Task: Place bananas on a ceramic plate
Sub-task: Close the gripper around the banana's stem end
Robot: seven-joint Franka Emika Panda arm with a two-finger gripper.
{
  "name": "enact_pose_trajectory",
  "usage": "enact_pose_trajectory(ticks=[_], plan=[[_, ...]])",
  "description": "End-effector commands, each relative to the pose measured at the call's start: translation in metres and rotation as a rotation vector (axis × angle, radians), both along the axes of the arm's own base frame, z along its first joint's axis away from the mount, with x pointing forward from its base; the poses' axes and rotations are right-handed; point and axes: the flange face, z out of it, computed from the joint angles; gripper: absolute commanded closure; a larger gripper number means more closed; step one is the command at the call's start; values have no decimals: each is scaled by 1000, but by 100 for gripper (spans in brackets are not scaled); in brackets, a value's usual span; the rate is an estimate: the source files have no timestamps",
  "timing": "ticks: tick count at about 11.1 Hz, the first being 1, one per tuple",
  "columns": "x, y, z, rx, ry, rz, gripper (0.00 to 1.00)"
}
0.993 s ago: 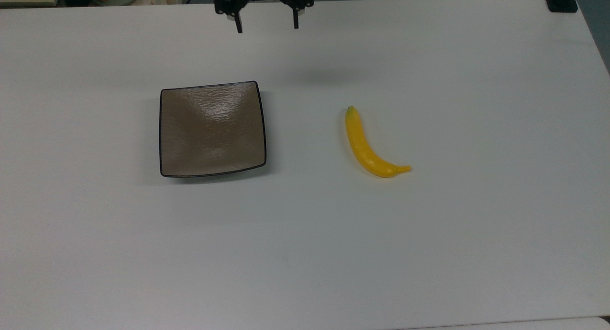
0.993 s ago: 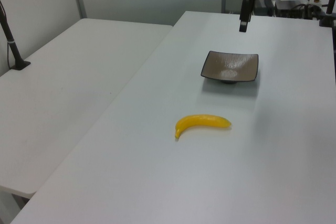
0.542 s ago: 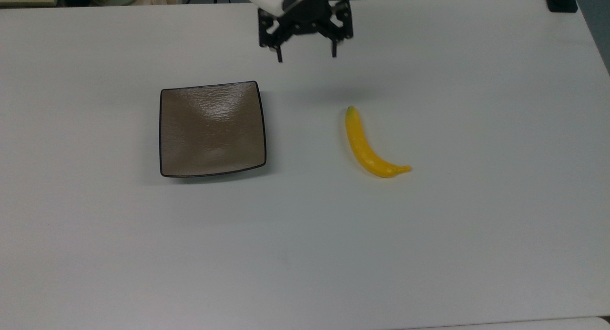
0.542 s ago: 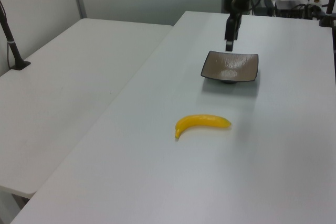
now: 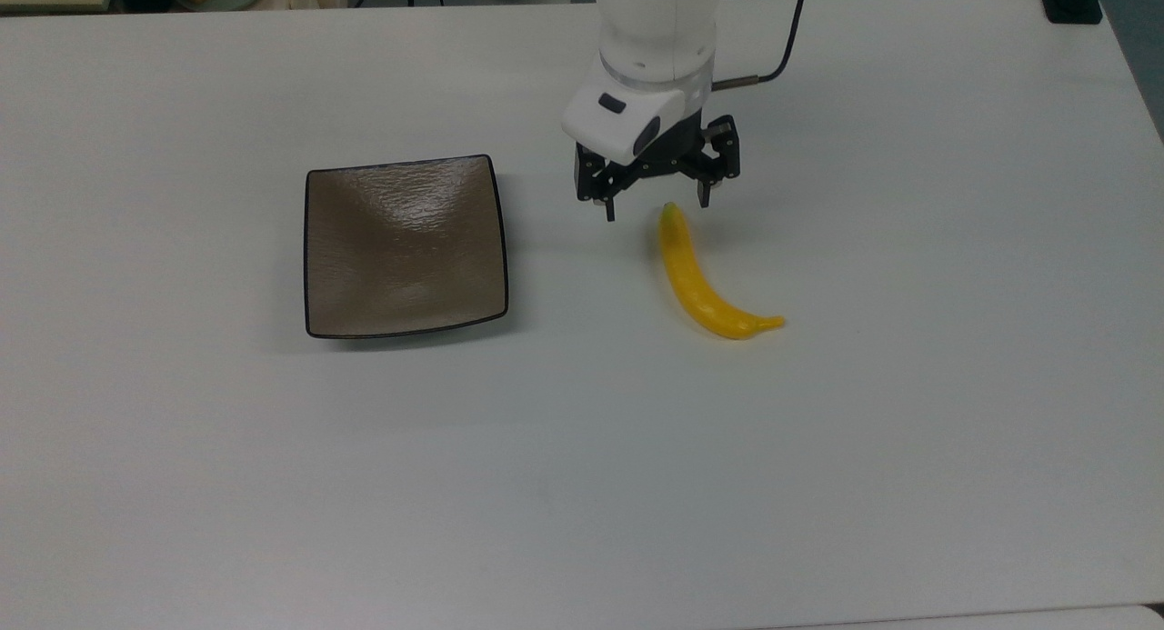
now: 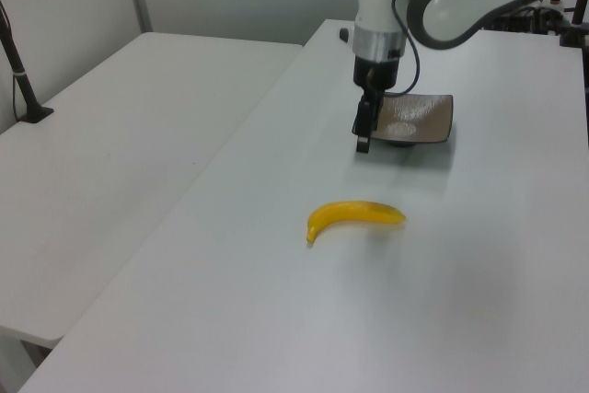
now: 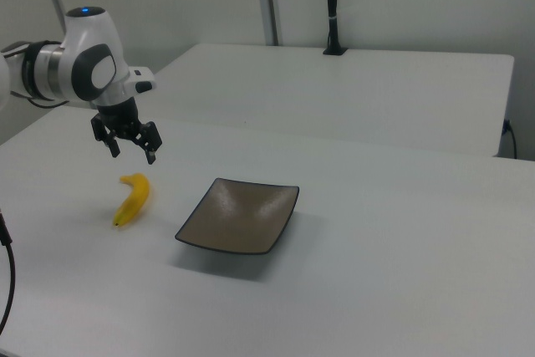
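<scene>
Gripper (image 5: 655, 210) has swung out from the desk's (image 5: 582, 485) far edge to hover above the banana's (image 5: 698, 283) greenish tip, jaws wide and empty; banana lies on the desk, well apart from the ceramic plate (image 5: 403, 245); grasp comes next, probably.

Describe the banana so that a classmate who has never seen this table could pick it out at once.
On the white table, look to the top view's right of the square grey-brown plate, just below the open gripper. The banana lies flat there: curved, glossy, and the table's one bright yellow thing.
</scene>
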Motion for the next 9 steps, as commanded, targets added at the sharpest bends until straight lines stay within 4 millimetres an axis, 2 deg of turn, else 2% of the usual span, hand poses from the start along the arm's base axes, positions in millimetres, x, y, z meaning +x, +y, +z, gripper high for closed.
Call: enact_pose_trajectory(ticks=[1, 3, 5, 6, 9], plan=[[8, 17, -24, -4, -9, 6, 0], [8, 30, -51, -42, -4, 47, 0], [8, 35, -73, -74, 14, 71, 0], [5, 46, -80, -82, 19, 100, 0], [2, 50, -96, -127, 27, 142, 0]])
